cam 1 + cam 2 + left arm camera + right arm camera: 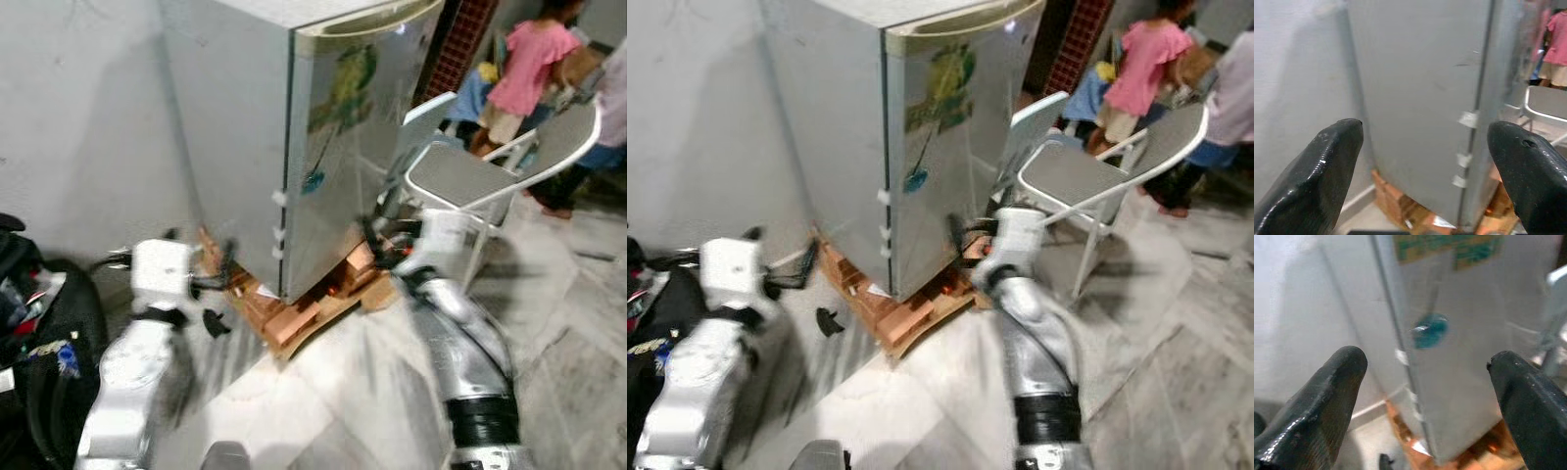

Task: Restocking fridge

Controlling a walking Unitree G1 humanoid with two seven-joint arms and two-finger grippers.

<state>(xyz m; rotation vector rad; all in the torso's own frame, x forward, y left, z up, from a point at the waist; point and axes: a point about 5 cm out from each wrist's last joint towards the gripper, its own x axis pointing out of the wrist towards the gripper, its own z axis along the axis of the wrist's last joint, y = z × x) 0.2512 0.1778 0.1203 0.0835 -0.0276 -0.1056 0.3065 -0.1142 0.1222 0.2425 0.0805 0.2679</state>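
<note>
fridge: the fridge point(333, 147) stands ahead of both my claws, its door shut, near but not touched; it sits raised on a base of wooden blocks point(294, 318), i judge to keep it off the floor; brushed silver metal, flat-sided and boxy, with a cream strip along the door's top edge
stickers: a green and yellow sticker point(942, 88) high on the door and a small teal blob point(1430, 325) lower down, straight ahead of my right claw; three pale tabs point(1464, 147) run down the seam between side and door
left claw: my left claw point(1425, 161) is spread wide and grips nothing; its fingers point(1327, 166) are glossy black and rounded; it points at the fridge's plain side panel
right claw: my right claw point(1425, 396) is likewise parted and empty, aimed at the door face near its lower corner
chair: a folding chair point(460, 186), grey seat on a white tube frame, just beyond my right claw beside the fridge
bag: a black bag point(44, 333) with oddments, outboard of my left arm
floor: pale marbled stone point(372, 392), smooth
people: two people point(534, 69) well beyond the chair
judgement: with nothing in either claw, the door wants opening first
</note>
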